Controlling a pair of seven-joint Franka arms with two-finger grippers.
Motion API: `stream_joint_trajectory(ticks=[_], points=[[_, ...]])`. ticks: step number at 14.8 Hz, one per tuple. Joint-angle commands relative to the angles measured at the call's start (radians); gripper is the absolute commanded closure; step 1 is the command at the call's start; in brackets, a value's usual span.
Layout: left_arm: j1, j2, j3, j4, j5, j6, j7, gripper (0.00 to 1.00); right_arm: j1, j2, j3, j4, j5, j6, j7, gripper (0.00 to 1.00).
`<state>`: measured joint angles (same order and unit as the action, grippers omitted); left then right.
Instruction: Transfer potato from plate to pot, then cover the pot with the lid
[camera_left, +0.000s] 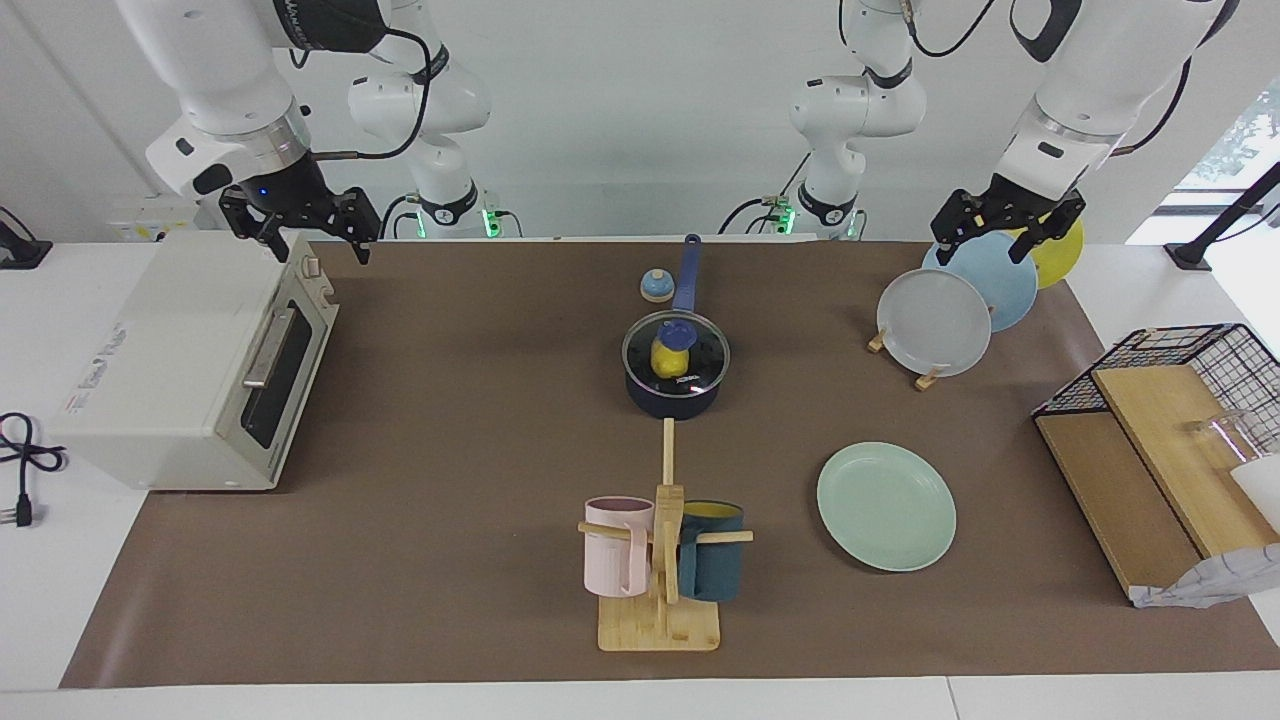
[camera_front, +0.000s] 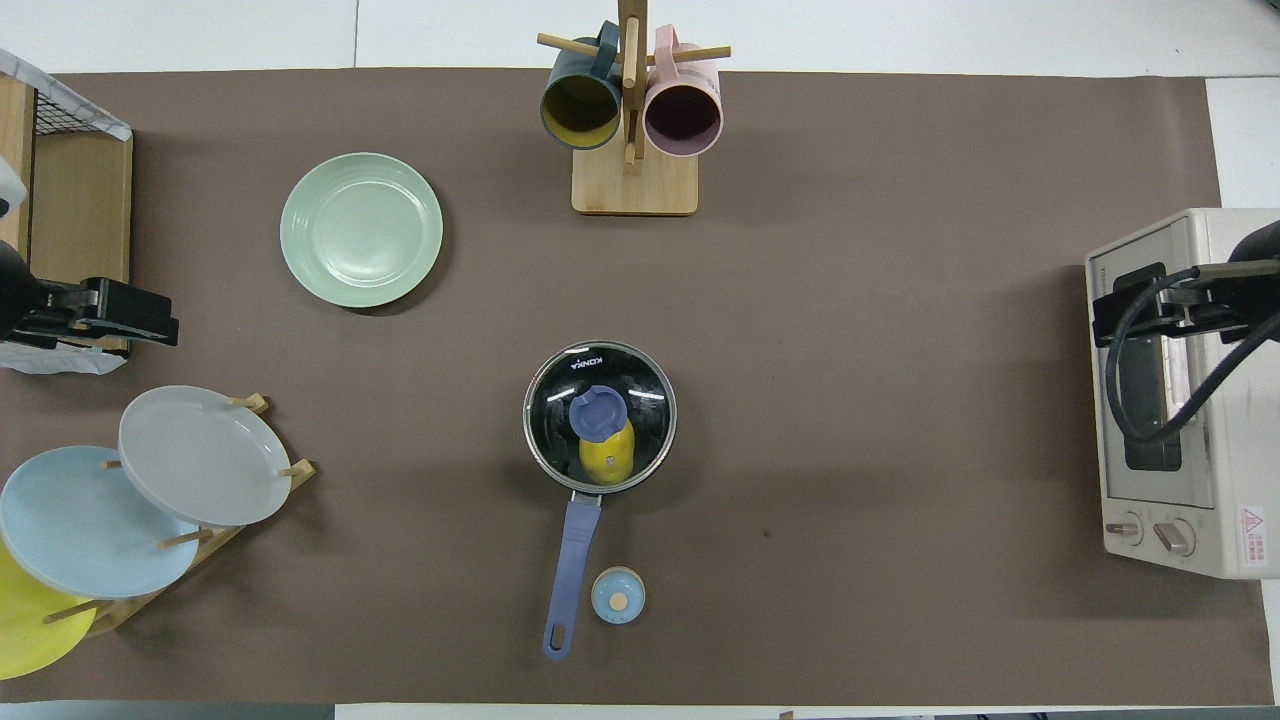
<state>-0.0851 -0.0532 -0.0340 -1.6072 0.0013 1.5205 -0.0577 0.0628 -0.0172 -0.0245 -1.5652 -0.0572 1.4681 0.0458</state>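
The yellow potato (camera_left: 665, 358) (camera_front: 605, 455) lies inside the dark navy pot (camera_left: 672, 402) (camera_front: 575, 545) at mid-table. The glass lid (camera_left: 703, 345) (camera_front: 560, 400) with its blue knob sits on the pot and covers it. The mint-green plate (camera_left: 886, 506) (camera_front: 361, 229) is bare, farther from the robots and toward the left arm's end. My left gripper (camera_left: 985, 240) (camera_front: 120, 312) is open and empty, raised near the plate rack. My right gripper (camera_left: 315, 238) (camera_front: 1130, 310) is open and empty, raised over the toaster oven.
A toaster oven (camera_left: 190, 370) stands at the right arm's end. A rack of grey, blue and yellow plates (camera_left: 940, 320) and a wire basket with wooden boards (camera_left: 1150, 450) stand at the left arm's end. A mug tree (camera_left: 662, 540) stands farther out than the pot. A small bell (camera_left: 657, 287) sits beside the pot's handle.
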Motion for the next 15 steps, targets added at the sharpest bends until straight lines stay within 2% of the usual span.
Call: stream_joint_trajectory(ticks=[1, 8, 15], points=[[0.013, -0.011, -0.006, -0.011, -0.009, 0.001, 0.007, 0.00, -0.037, -0.015, 0.003, -0.023, 0.016, 0.040, -0.023, 0.00], [0.013, -0.011, -0.006, -0.011, -0.009, 0.000, 0.007, 0.00, -0.080, -0.015, 0.003, -0.023, 0.017, 0.032, -0.035, 0.00], [0.013, -0.011, -0.006, -0.011, -0.009, 0.001, 0.007, 0.00, -0.077, -0.013, 0.005, -0.021, 0.031, 0.038, -0.035, 0.00]])
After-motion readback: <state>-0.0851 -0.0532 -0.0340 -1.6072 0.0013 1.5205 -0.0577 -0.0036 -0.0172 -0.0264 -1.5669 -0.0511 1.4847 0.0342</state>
